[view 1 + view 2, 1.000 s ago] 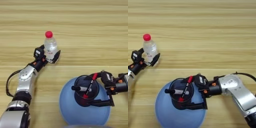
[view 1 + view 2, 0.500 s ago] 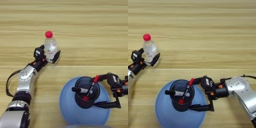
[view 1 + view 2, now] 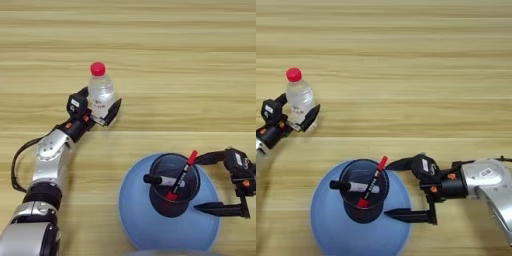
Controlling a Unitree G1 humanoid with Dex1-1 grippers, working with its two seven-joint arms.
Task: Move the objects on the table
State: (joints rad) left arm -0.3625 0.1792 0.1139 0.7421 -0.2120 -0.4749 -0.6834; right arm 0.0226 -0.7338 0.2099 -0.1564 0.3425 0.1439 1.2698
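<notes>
Bottle (image 3: 100, 93) was standing upright at middle left of the frame, your left gripper (image 3: 100, 107) open around its lower body with a finger on each side. Cup (image 3: 173, 184) sat on the light-blue plate (image 3: 150, 225) at the bottom, a black-capped marker (image 3: 161, 180) and a red-capped marker (image 3: 183, 171) leaning inside. Your right gripper (image 3: 398, 189) had its fingers spread wide just right of the cup, not touching it. Looked to me like you were between grabs there; next you'd need to back your open left gripper away from the bottle.

Red-capped clear bottle (image 3: 100, 90), dark cup (image 3: 173, 186), light-blue plate (image 3: 145, 225), striped wooden table (image 3: 175, 60).
</notes>
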